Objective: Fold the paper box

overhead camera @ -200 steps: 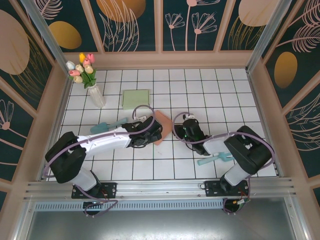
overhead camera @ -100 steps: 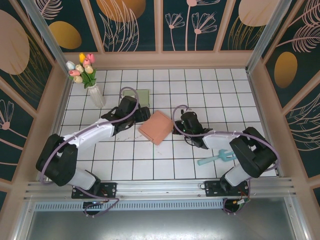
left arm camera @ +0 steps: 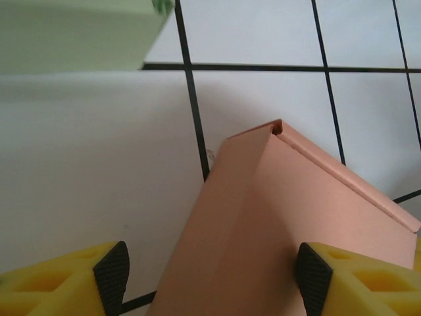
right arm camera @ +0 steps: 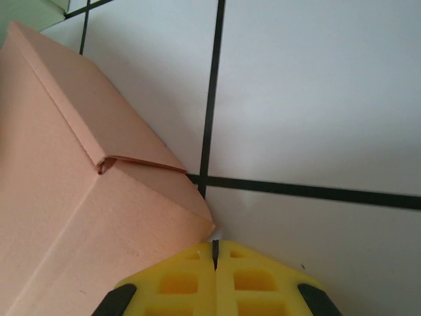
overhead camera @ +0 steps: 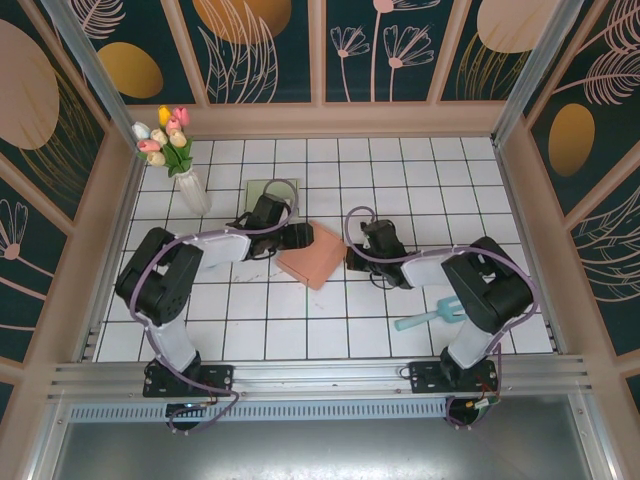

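The salmon paper box [overhead camera: 315,256] lies closed on the white tiled table, turned like a diamond. My left gripper [overhead camera: 297,237] is at its back-left edge. In the left wrist view the box [left arm camera: 283,210] runs in between the open left gripper [left arm camera: 210,283]; the left pad [left arm camera: 112,276] stands clear of it and the right pad [left arm camera: 312,280] is close by its top. My right gripper [overhead camera: 357,256] is shut at the box's right corner. In the right wrist view the shut fingertips [right arm camera: 214,253] sit against a corner of the box [right arm camera: 66,197].
A flat green box [overhead camera: 262,189] lies behind the left arm, its edge [left arm camera: 72,33] at the top left of the left wrist view. A vase of tulips [overhead camera: 178,155] stands at the back left. A teal tool [overhead camera: 430,318] lies near the right arm's base.
The left arm has swung off the top of the box to its back-left edge. The right gripper has shut and now rests at the box's right corner.
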Robot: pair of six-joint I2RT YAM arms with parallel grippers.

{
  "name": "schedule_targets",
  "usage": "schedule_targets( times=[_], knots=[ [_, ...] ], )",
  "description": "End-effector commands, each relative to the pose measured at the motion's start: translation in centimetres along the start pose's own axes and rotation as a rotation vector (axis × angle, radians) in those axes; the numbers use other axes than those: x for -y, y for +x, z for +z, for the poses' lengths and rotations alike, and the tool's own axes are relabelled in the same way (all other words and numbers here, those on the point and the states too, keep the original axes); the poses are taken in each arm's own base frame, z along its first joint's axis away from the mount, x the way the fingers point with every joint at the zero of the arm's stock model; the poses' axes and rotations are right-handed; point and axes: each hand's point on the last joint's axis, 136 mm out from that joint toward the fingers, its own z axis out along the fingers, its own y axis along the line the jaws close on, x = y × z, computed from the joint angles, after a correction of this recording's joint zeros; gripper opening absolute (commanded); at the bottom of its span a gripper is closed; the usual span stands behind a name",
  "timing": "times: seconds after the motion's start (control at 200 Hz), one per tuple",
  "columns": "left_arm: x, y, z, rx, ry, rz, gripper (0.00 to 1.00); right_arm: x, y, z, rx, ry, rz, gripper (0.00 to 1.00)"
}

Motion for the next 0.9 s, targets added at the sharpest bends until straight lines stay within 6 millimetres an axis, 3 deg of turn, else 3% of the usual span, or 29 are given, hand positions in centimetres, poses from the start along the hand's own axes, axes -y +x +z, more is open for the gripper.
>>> schedule_targets(
  times=[0.0,0.11,0.24,0.4,0.5,0.611,0.786,0.896],
  knots=[
    [1.8,0.3,1.1,-0.015,0.129,-0.026,0.69,-0.4,-0.1,0.8,-0.023,-0.033,-0.028,0.0],
    [3.5,2.2,2.2,-0.073,0.203,-0.042,0.63,-0.3,0.1,1.6,-0.044,-0.043,-0.05,0.0],
    [7.0,4.9,3.2,-0.124,0.267,0.0,0.63,-1.1,0.5,2.4,-0.072,-0.09,-0.057,0.0],
    [10.2,6.7,2.8,-0.148,0.403,-0.047,0.63,-1.8,0.0,2.4,-0.059,-0.129,-0.06,0.0],
    [9.0,6.1,2.3,-0.102,0.326,-0.077,0.65,-1.6,-0.3,1.8,-0.045,-0.118,-0.064,0.0],
    [6.6,4.0,1.2,-0.002,0.166,-0.078,0.67,-0.8,-0.7,0.5,-0.013,-0.055,-0.069,0.0],
    [5.3,1.0,-2.4,0.115,0.148,-0.13,0.75,0.5,-0.7,-2.1,0.03,0.002,-0.057,0.0],
    [4.6,0.8,-3.7,0.135,0.131,-0.13,0.75,0.5,0.1,-3.7,0.039,-0.019,-0.039,0.0]
  ],
)
